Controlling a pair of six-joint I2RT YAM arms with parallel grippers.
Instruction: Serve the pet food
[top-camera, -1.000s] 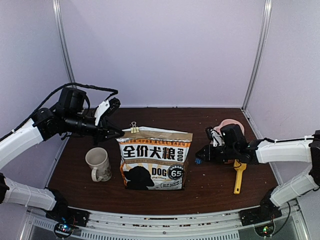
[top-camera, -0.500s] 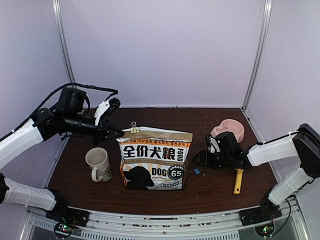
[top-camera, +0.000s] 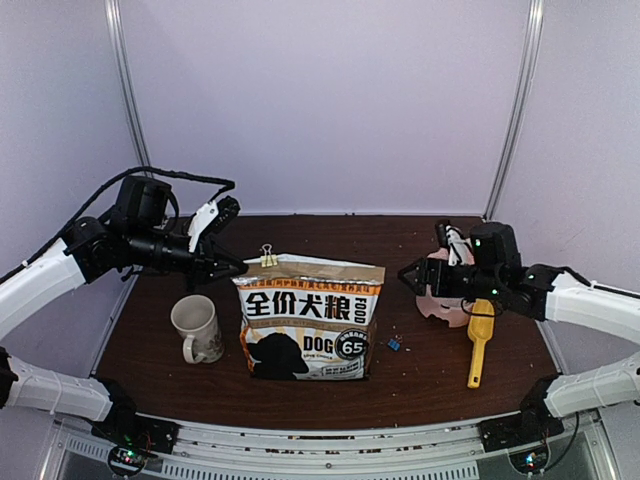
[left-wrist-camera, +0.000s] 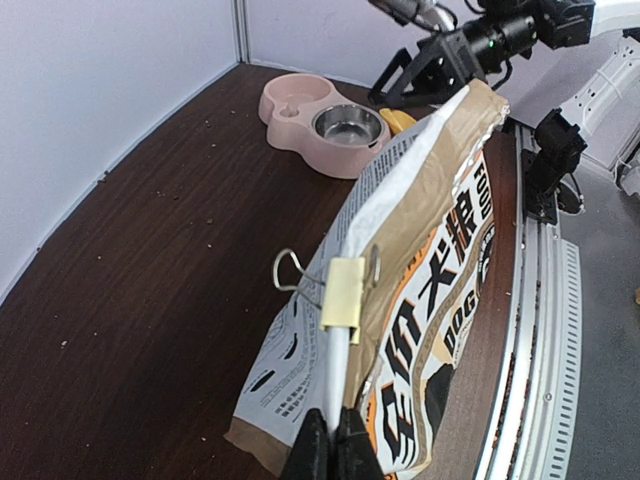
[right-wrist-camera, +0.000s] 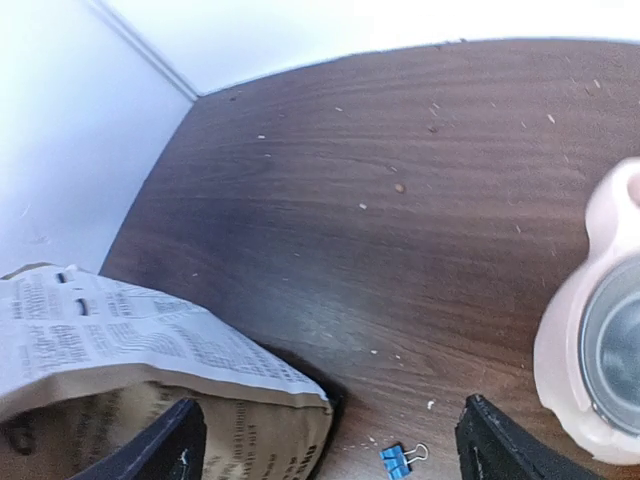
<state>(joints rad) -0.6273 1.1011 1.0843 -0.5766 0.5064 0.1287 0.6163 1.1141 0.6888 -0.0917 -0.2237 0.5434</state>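
Observation:
The brown paper "DOG FOOD" bag (top-camera: 310, 320) stands upright mid-table, and the pet food itself is hidden inside it. A yellow binder clip (left-wrist-camera: 343, 292) pinches its folded top edge near the left corner. My left gripper (left-wrist-camera: 332, 440) is shut on that top edge just beside the clip, seen in the top view at the bag's upper left (top-camera: 235, 268). My right gripper (top-camera: 412, 278) hangs open and empty above the table, right of the bag. Its two fingers (right-wrist-camera: 165, 450) stand far apart. A blue binder clip (right-wrist-camera: 400, 460) lies on the wood below them, by the bag's right corner (top-camera: 394, 344).
A pink double pet bowl (top-camera: 450, 300) with a steel insert (left-wrist-camera: 347, 124) sits at the right, partly covered by the right arm. A yellow scoop (top-camera: 478, 350) lies in front of it. A white mug (top-camera: 196, 328) stands left of the bag. Pale crumbs dot the table.
My right gripper has opened and let the blue clip drop onto the table, then risen and drawn back to the right over the bowl. The left arm has held still.

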